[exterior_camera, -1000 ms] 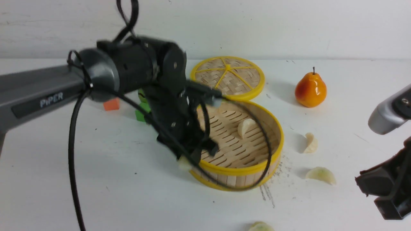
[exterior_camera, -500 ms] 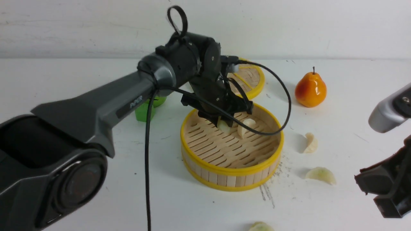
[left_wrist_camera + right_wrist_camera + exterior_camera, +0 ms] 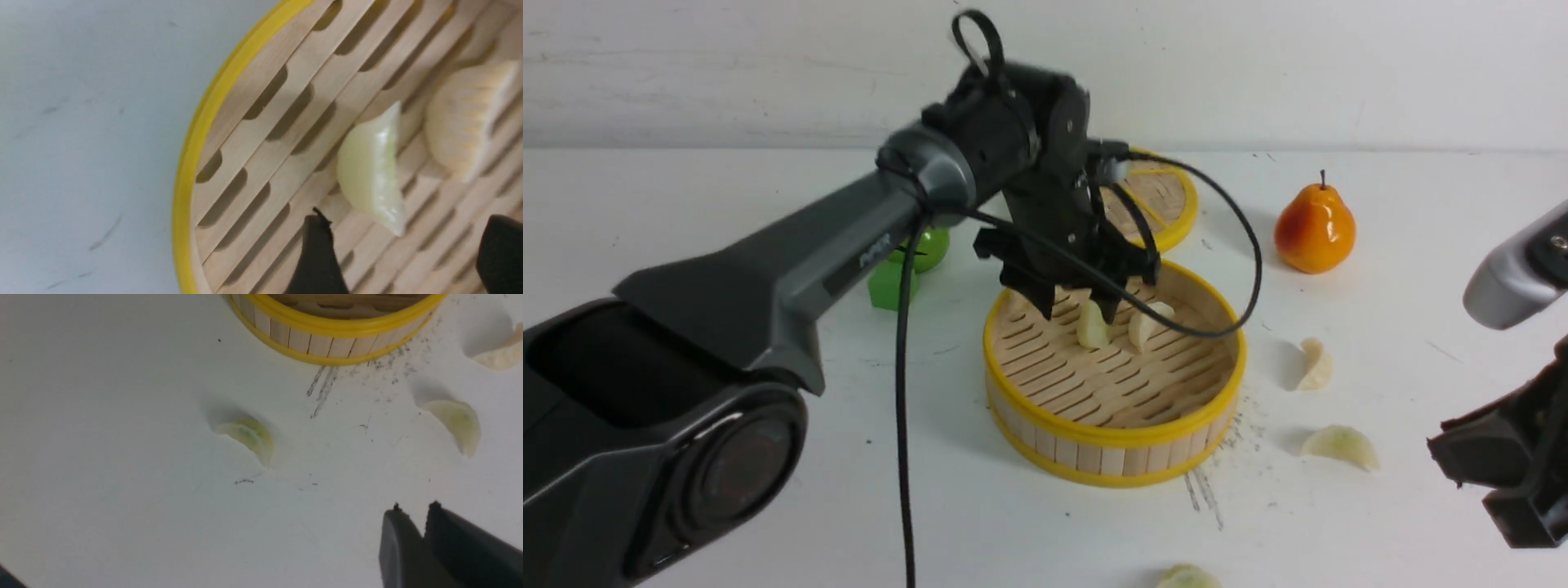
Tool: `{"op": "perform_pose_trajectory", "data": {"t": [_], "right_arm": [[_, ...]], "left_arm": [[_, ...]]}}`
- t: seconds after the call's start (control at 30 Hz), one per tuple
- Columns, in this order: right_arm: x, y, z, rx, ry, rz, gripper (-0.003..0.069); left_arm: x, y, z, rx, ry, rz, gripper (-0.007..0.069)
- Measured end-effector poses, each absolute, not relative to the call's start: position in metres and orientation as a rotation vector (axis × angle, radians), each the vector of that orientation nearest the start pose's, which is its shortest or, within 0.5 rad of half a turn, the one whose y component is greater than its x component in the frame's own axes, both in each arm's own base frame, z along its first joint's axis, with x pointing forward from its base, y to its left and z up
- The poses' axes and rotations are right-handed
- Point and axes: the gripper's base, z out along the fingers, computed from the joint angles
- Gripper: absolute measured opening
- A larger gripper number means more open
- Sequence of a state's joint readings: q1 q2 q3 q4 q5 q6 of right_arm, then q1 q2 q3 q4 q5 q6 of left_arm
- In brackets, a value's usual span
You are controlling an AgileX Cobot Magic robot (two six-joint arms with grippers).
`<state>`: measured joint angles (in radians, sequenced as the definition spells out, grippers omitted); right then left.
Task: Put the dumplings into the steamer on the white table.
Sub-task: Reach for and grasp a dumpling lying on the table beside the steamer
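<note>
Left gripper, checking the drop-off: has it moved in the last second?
Yes: the left gripper went from the steamer's near left rim to above its far floor.

a plain white wall (image 3: 1339, 73) with faint smudges rises behind the scuffed white table (image 3: 645, 180), evenly lit.

Five dumplings are counted in all. Two are found inside the one steamer (image 3: 1094, 457): a greenish dumpling (image 3: 1092, 325) and a cream dumpling (image 3: 1147, 323), just beside each other. Three more are seen on the one worktop (image 3: 1013, 531): a pleated dumpling (image 3: 1313, 363), a pale dumpling (image 3: 1341, 447) and a cut-off dumpling (image 3: 1188, 577) at the picture's lower edge. One flat woven lid (image 3: 1168, 204) is counted. One orange pear (image 3: 1315, 229) is seen. One green cube (image 3: 889, 287) is counted, and one green round thing (image 3: 929, 249), partly hidden. Two robot arms are seen: the left arm (image 3: 792, 261) and the right arm (image 3: 1515, 278).
</note>
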<state>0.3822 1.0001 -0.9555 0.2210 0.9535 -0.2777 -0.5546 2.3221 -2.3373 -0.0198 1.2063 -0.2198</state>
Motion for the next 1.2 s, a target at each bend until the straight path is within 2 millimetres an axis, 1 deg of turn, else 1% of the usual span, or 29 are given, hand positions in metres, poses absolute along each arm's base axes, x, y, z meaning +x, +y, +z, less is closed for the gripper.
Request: {"op": "perform_pose_trajectory", "data": {"t": [0.07,0.1,0.13,0.17,0.2,0.27,0.3,0.33,0.4,0.43,0.47,0.53,0.6,0.63,0.67,0.7,0.73,0.77,0.8,0.83,0.87,0.93,0.97,1.03,1.07,1.1,1.13,1.2], "right_arm": [[0.169,0.088,0.353,-0.758,2.374,0.344,0.0055],[0.171,0.090,0.358,-0.773,2.369,0.357,0.0038],[0.173,0.092,0.359,-0.794,2.375,0.367,0.0022],[0.177,0.097,0.362,-0.832,2.374,0.379,0.0001],[0.179,0.099,0.362,-0.857,2.376,0.381,-0.0007],[0.184,0.110,0.359,-0.943,2.380,0.386,-0.0019],[0.188,0.120,0.352,-1.018,2.388,0.390,-0.0020],[0.189,0.128,0.347,-1.082,2.390,0.390,-0.0020],[0.193,0.146,0.332,-1.215,2.393,0.374,-0.0019],[0.195,0.151,0.328,-1.244,2.396,0.367,-0.0018],[0.199,0.158,0.320,-1.285,2.404,0.355,-0.0015],[0.207,0.170,0.303,-1.334,2.429,0.341,0.0000],[0.219,0.182,0.282,-1.364,2.468,0.332,0.0043],[0.224,0.186,0.273,-1.374,2.484,0.326,0.0073],[0.229,0.191,0.261,-1.388,2.502,0.319,0.0118],[0.236,0.196,0.247,-1.405,2.519,0.307,0.0184],[0.241,0.198,0.239,-1.414,2.528,0.297,0.0234],[0.247,0.201,0.226,-1.427,2.539,0.279,0.0310],[0.247,0.202,0.224,-1.430,2.545,0.279,0.0310],[0.253,0.205,0.211,-1.443,2.548,0.260,0.0407],[0.257,0.207,0.202,-1.456,2.547,0.249,0.0460],[0.262,0.210,0.188,-1.488,2.547,0.234,0.0526],[0.264,0.211,0.181,-1.511,2.545,0.228,0.0543],[0.265,0.213,0.173,-1.538,2.545,0.222,0.0546],[0.266,0.215,0.164,-1.571,2.548,0.213,0.0519],[0.266,0.217,0.160,-1.594,2.538,0.199,0.0472],[0.266,0.219,0.160,-1.601,2.528,0.195,0.0440],[0.267,0.223,0.159,-1.617,2.498,0.177,0.0295]], "left_arm": [[0.423,-0.263,0.308,0.459,2.587,-0.284,0.0474],[0.416,-0.259,0.331,0.458,2.540,-0.297,0.0456],[0.409,-0.254,0.350,0.458,2.504,-0.299,0.0435],[0.399,-0.247,0.372,0.459,2.462,-0.313,0.0403],[0.390,-0.242,0.389,0.461,2.431,-0.321,0.0372],[0.363,-0.225,0.426,0.470,2.365,-0.337,0.0279],[0.345,-0.214,0.444,0.475,2.335,-0.342,0.0218],[0.330,-0.203,0.457,0.476,2.314,-0.329,0.0165],[0.295,-0.180,0.475,0.478,2.295,-0.312,0.0052],[0.286,-0.174,0.477,0.479,2.295,-0.305,0.0016],[0.270,-0.163,0.478,0.480,2.301,-0.299,-0.0015],[0.241,-0.145,0.474,0.486,2.323,-0.288,-0.0014],[0.209,-0.126,0.461,0.494,2.359,-0.275,-0.0014],[0.197,-0.118,0.454,0.496,2.375,-0.273,-0.0014],[0.185,-0.111,0.442,0.494,2.404,-0.267,-0.0014],[0.164,-0.098,0.433,0.476,2.388,-0.280,-0.0014],[0.153,-0.091,0.426,0.462,2.376,-0.291,-0.0014],[0.138,-0.082,0.416,0.434,2.353,-0.307,-0.0014],[0.135,-0.080,0.414,0.430,2.355,-0.309,-0.0014],[0.120,-0.070,0.406,0.392,2.314,-0.330,-0.0014],[0.111,-0.064,0.392,0.360,2.317,-0.336,-0.0014],[0.096,-0.053,0.384,0.311,2.289,-0.351,-0.0014],[0.089,-0.048,0.379,0.281,2.285,-0.355,-0.0014],[0.082,-0.042,0.374,0.256,2.274,-0.359,-0.0014],[0.076,-0.037,0.369,0.235,2.267,-0.354,-0.0014],[0.072,-0.034,0.369,0.226,2.259,-0.355,-0.0014],[0.069,-0.032,0.368,0.224,2.250,-0.356,-0.0014],[0.063,-0.028,0.369,0.217,2.233,-0.356,-0.0014]]}}
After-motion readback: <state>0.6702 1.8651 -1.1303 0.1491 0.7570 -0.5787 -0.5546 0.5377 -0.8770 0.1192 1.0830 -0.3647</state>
